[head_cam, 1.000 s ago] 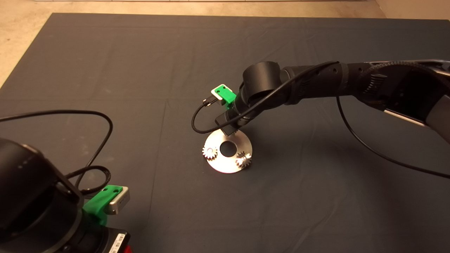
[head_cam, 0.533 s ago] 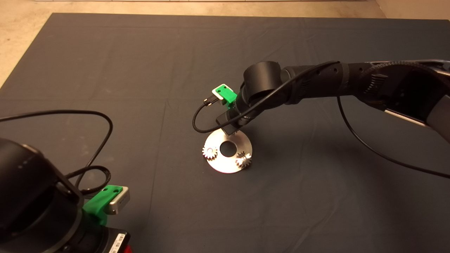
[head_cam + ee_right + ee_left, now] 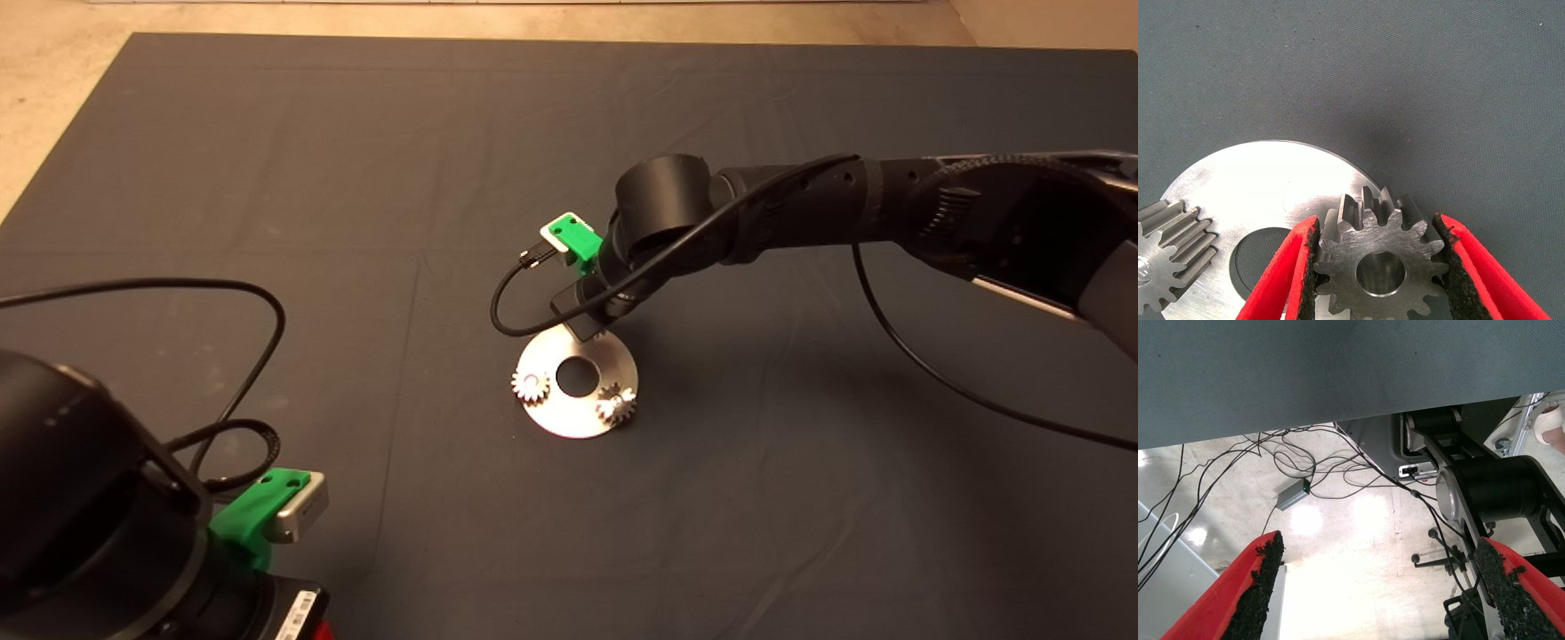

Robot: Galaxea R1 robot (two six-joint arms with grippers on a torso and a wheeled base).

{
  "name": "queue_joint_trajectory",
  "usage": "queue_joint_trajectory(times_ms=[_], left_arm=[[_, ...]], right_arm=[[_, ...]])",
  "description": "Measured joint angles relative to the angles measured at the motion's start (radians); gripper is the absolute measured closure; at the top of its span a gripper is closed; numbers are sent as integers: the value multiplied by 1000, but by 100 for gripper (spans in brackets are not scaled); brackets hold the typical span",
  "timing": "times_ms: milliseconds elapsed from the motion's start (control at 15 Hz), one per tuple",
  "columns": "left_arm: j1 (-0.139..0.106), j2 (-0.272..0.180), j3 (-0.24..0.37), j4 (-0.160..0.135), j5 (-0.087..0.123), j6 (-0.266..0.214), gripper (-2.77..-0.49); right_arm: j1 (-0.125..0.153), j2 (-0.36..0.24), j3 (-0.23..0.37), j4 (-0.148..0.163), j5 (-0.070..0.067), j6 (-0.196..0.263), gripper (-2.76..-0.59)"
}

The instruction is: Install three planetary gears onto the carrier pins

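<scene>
1. Fingers (image 3: 1261, 587) of the left gripper (image 3: 1381, 593), parked at the near left corner of the desk (image 3: 267, 160), are seen spread wide and empty, with only floor and cables between them.
2. Two planetary gears are found already seated on the carrier disc (image 3: 578, 422): one on its left (image 3: 529, 385) and one on its near right (image 3: 615, 404).
3. At the disc's far edge, a third gear (image 3: 1381, 267) is pinched by its teeth between the fingers (image 3: 1301, 273) of the right gripper (image 3: 1381, 267), its bore facing the wrist camera.
4. Whether this gear is over, or already on, its pin cannot be told; that pin is hidden.
5. By this showing, two of three are judged done, with seating and release of the last gear left.
</scene>
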Motion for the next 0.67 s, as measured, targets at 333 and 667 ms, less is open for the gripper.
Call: queue_joint_trajectory(times_ms=[333,667], left_arm=[[0,0,0,0,0,0,-204],[0,1,0,0,0,0,-204]], right_arm=[[-2,0,5,-1,-7,1,-110],[-1,0,5,-1,-7,19,-110]])
